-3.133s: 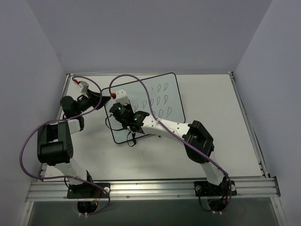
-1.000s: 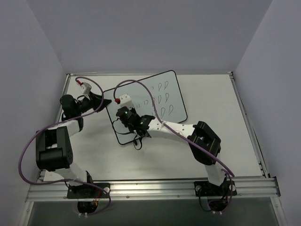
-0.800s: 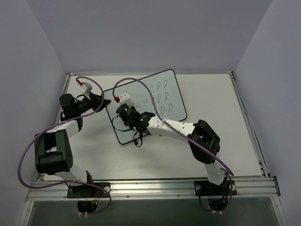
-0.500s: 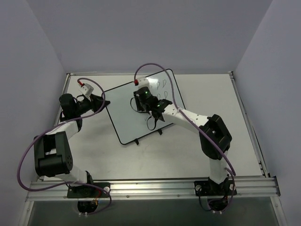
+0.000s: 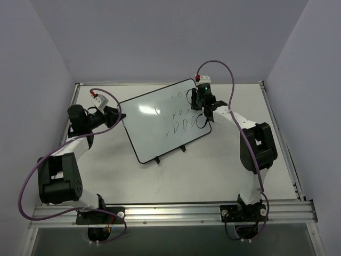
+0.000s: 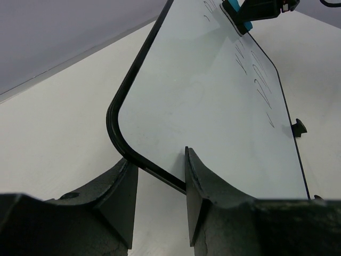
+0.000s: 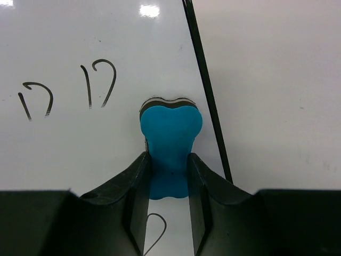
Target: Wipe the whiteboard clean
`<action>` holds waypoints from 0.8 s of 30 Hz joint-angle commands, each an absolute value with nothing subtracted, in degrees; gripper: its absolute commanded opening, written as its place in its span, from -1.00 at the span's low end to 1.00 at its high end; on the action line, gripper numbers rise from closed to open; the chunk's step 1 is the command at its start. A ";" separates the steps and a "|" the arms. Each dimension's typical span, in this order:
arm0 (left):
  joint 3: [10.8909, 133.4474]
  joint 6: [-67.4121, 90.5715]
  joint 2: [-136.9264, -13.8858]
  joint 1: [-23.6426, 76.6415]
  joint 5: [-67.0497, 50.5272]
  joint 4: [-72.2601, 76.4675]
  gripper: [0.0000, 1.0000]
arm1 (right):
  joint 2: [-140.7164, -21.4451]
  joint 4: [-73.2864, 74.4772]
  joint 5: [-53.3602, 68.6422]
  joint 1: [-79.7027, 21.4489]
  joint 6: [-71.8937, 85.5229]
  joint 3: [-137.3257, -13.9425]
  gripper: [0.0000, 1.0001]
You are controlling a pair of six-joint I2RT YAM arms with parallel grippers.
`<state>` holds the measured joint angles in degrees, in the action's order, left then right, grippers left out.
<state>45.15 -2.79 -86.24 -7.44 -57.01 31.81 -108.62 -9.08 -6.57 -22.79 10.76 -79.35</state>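
Note:
The whiteboard [image 5: 152,125] lies slanted mid-table, and dark scribbles [image 5: 184,122] cover its right part. My right gripper [image 5: 201,102] is shut on a blue eraser [image 7: 170,125]. The eraser presses on the white face [image 7: 64,154] just inside the board's black right frame, with scribbles [image 7: 98,82] to its left. My left gripper [image 5: 115,114] is at the board's left corner. In the left wrist view that gripper [image 6: 158,157] straddles the black frame [image 6: 120,136], one finger on the white face [image 6: 213,101]. The eraser [image 6: 240,15] shows far off.
Two small black feet [image 5: 183,148] stick out at the board's near edge. Purple cables loop over both arms [image 5: 32,170]. An aluminium rail [image 5: 170,213] bounds the near side, and grey walls enclose the table. Bare tabletop [image 7: 277,80] lies right of the board.
My right gripper swept the eraser from the board's near-left part across to its far right edge. The left gripper stayed at the left corner, and the board barely shifted.

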 commanded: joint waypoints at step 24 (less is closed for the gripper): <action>44.65 -19.42 -87.89 -6.33 -58.89 30.23 -0.95 | -101.43 -9.15 -3.78 -32.70 11.87 -69.35 -1.00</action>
